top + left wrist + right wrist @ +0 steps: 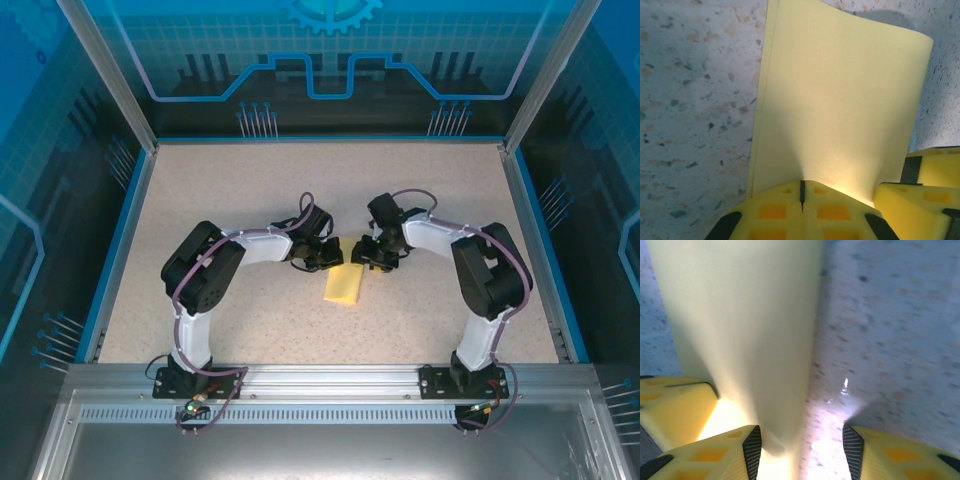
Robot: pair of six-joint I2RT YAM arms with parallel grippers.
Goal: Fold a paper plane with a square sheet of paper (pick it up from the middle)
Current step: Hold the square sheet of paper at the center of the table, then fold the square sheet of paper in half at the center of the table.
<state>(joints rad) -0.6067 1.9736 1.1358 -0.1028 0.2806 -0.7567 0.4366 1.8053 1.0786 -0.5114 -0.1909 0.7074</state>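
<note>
While the left gripper (801,189) pinches only the near edge of the sheet of paper (840,100), jaws pressed together on it, the doubled sheet juts forward from the fingertips with little support and looks bowed at its far end. A tug or twist from either arm could tear the thin paper at the pinch or pull it free. The right gripper (802,442) stands about half open just beside the left one. The sheet's edge lies inside its gap against one finger (752,445), not clamped. Closing there off-line could crumple the layers or skew the crease. If the layers slide apart, their edges no longer match. Count: one sheet, showing two layers at its side edge; two grippers; one speckled table (690,100) beneath them.
</note>
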